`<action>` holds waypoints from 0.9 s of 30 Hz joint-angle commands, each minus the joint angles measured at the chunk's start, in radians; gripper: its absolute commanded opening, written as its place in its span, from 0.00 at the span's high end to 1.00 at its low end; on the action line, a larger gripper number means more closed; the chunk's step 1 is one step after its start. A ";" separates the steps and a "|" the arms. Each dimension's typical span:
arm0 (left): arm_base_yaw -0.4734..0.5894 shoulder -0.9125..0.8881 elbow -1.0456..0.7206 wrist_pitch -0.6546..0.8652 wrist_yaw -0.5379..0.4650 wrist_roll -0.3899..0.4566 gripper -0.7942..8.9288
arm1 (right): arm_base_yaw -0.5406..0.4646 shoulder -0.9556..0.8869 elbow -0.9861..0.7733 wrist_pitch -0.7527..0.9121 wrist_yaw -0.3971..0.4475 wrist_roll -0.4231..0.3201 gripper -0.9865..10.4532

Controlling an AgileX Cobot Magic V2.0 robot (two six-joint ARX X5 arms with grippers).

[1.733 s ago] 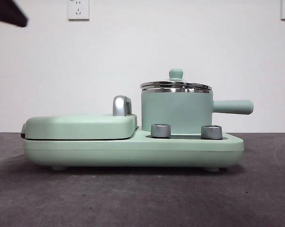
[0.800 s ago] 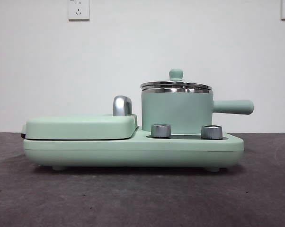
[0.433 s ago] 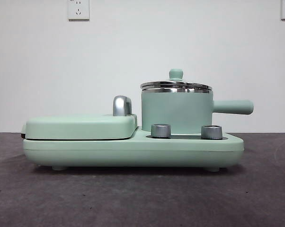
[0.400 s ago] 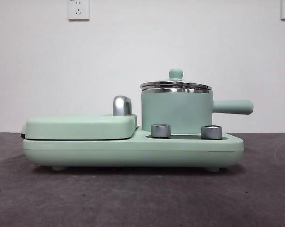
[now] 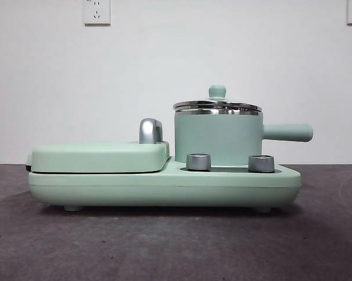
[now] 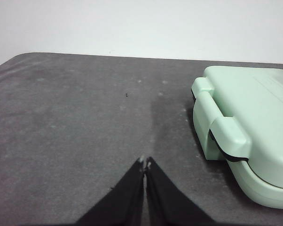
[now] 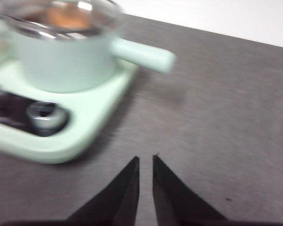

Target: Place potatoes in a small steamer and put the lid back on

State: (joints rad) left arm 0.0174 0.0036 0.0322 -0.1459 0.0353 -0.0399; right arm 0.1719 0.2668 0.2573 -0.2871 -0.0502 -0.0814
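The small steamer (image 5: 218, 139) stands on the right half of the mint-green cooker base (image 5: 164, 186), its side handle (image 5: 288, 132) pointing right. The lid (image 5: 217, 106) sits on its steel rim, knob (image 5: 217, 91) up. In the blurred right wrist view the steamer (image 7: 61, 56) shows an orange-brown patch, the potatoes (image 7: 62, 18), through the glass lid (image 7: 92, 10). My right gripper (image 7: 145, 159) is empty over bare table, jaws almost together, apart from the steamer's handle (image 7: 144, 54). My left gripper (image 6: 145, 162) is shut and empty over the table beside the cooker's griddle end (image 6: 240, 136).
The flat griddle cover (image 5: 100, 156) with its chrome handle (image 5: 151, 130) lies shut on the base's left half. Two steel dials (image 5: 199, 161) (image 5: 261, 163) sit in front of the steamer. The dark table (image 5: 164, 246) stretches in front; a white wall stands behind.
A black arm tip at the front view's top left corner two seconds ago has left the picture. The steamer, lid and cooker have not moved.
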 commanded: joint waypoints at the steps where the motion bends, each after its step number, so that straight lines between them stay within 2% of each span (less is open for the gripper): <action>1: 0.000 0.000 -0.019 0.011 0.000 0.005 0.91 | -0.045 -0.064 -0.104 0.134 0.000 -0.015 0.88; 4: 0.000 0.000 -0.019 0.011 0.000 0.005 0.91 | -0.074 -0.130 -0.183 0.184 0.000 -0.016 0.88; 9: 0.000 0.000 -0.019 0.011 0.000 0.005 0.91 | -0.085 -0.267 -0.246 0.141 0.000 -0.026 0.88; 27: 0.000 0.000 -0.019 0.011 0.000 0.005 0.91 | -0.085 -0.263 -0.246 0.137 -0.001 -0.042 0.88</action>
State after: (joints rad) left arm 0.0174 0.0036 0.0322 -0.1459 0.0349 -0.0402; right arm 0.0875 0.0032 0.0162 -0.1596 -0.0517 -0.1162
